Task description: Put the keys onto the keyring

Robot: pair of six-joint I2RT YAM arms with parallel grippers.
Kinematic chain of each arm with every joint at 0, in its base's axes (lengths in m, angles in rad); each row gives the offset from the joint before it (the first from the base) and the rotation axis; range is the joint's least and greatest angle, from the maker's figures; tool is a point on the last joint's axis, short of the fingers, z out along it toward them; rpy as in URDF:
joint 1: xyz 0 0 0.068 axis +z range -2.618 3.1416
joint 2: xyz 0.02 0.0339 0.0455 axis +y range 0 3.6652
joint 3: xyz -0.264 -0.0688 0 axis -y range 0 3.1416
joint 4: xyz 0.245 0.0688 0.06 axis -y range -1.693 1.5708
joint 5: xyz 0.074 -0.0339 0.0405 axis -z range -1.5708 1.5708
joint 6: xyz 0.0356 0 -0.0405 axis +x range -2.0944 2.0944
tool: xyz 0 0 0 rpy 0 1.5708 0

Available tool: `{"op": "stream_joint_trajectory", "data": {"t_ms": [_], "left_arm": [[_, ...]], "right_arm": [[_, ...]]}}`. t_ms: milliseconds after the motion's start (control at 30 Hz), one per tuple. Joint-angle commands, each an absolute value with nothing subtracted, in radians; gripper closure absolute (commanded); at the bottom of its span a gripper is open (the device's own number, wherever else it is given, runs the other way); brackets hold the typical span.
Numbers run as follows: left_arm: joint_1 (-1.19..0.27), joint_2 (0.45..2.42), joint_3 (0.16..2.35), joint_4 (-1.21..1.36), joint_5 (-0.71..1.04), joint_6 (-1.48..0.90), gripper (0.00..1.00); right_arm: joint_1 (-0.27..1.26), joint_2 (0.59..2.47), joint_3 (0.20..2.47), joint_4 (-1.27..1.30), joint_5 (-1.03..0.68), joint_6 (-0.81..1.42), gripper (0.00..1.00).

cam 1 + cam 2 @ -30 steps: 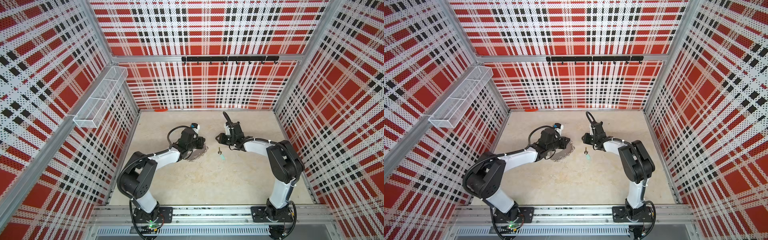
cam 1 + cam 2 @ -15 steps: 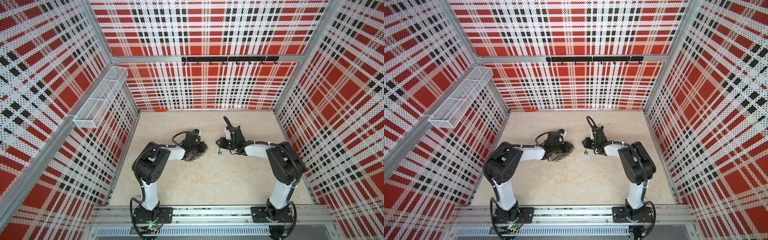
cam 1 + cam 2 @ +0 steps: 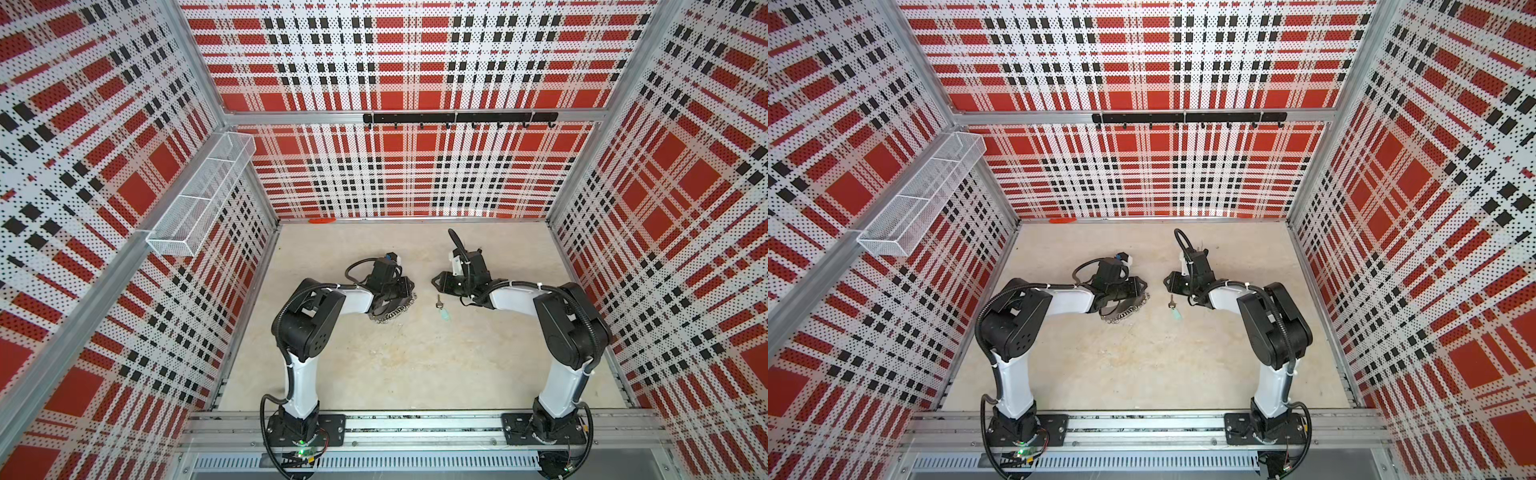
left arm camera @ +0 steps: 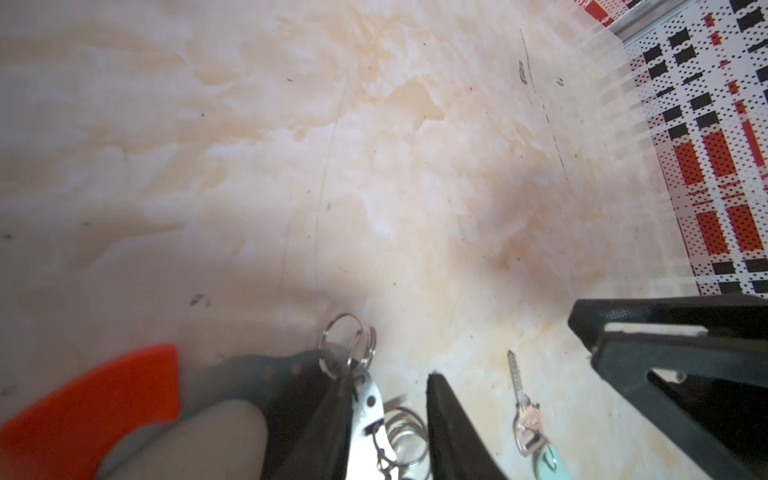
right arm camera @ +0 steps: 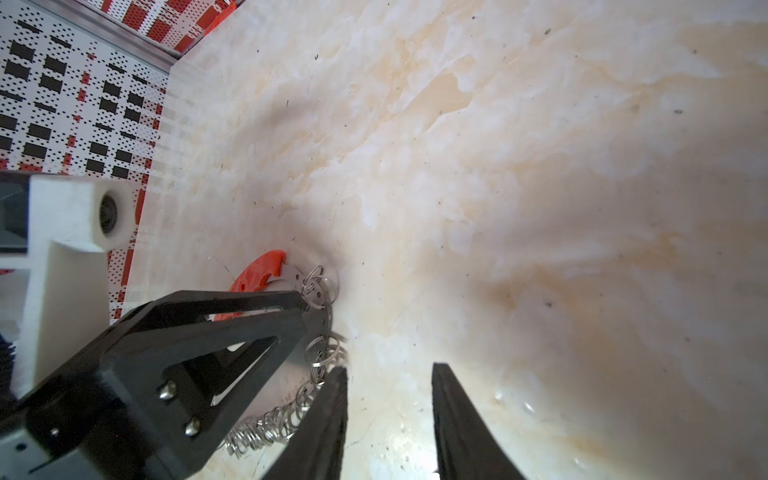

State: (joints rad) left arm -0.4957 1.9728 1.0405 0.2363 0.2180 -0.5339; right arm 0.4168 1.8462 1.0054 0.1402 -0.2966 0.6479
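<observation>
Though the left arm (image 3: 353, 300) hides much of the keyring (image 3: 392, 315), I see left fingers (image 4: 446, 428) and right fingers (image 5: 453, 415) parted, gripping nothing.

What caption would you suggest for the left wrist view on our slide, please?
Left gripper, jaws apart, straddles the rim of the keyring; the keys lie beside it on the table, unattached.

left hand (image 4: 390, 376) opened wider over keyring (image 3: 392, 313), elbow (image 3: 305, 326) moved forward and right
</observation>
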Motion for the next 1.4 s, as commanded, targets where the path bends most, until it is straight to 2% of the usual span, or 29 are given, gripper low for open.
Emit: {"op": "stream_joint_trajectory", "data": {"t_ms": [0, 433, 1000, 1167, 1367], "left_arm": [[-0.487, 1.983, 1.059, 0.218, 0.19, -0.519, 0.64], [-0.496, 2.015, 1.074, 0.279, 0.254, -0.566, 0.64], [-0.508, 2.039, 1.067, 0.311, 0.249, -0.565, 0.67], [-0.509, 2.04, 1.072, 0.305, 0.245, -0.496, 0.65], [-0.508, 2.022, 1.094, 0.222, 0.269, -0.304, 0.64]], "right_arm": [[0.405, 1.8, 1.028, 0.152, -0.301, 0.647, 0.62], [0.393, 1.792, 1.02, 0.165, -0.31, 0.657, 0.62], [0.375, 1.78, 0.997, 0.185, -0.337, 0.666, 0.62], [0.373, 1.775, 0.993, 0.188, -0.348, 0.667, 0.62], [0.362, 1.758, 0.996, 0.176, -0.355, 0.652, 0.61]]}}
